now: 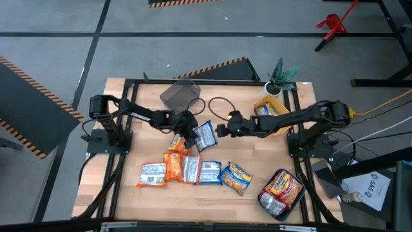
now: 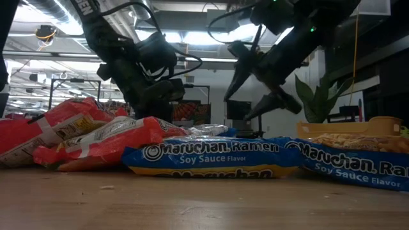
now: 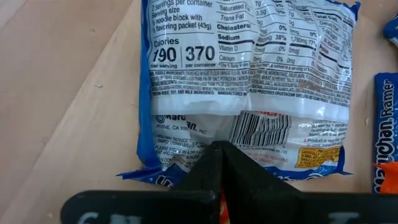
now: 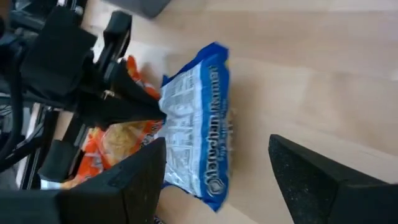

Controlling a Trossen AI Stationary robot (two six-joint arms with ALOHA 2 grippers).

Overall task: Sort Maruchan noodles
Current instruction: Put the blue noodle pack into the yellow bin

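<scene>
My left gripper (image 1: 192, 132) is shut on a blue-white noodle packet (image 1: 205, 136) near the table's middle. The packet's printed back with the nutrition panel (image 3: 249, 62) faces the left wrist camera. My right gripper (image 1: 222, 129) is open, just right of that packet. In the right wrist view its two fingers stand wide apart, with the packet (image 4: 196, 118) ahead of them and untouched. An orange packet (image 1: 175, 142) lies beneath the left gripper. Several more packets (image 1: 191, 170) lie flat in a row toward the near edge. My left gripper pinches the blue-white packet between its two fingers near the middle of one long side. The fingers (image 4: 140, 106) come from the table's left, slanting down. The packet sticks out past them toward the right, tilted; I cannot tell whether it rests on the table.
A grey container (image 1: 179, 95) stands at the far side and a yellow one (image 1: 270, 109) beside a potted plant (image 1: 281, 77). A dark bin (image 1: 281, 191) at the near right holds red-orange packets. A black cable loop (image 1: 219, 106) lies behind the grippers.
</scene>
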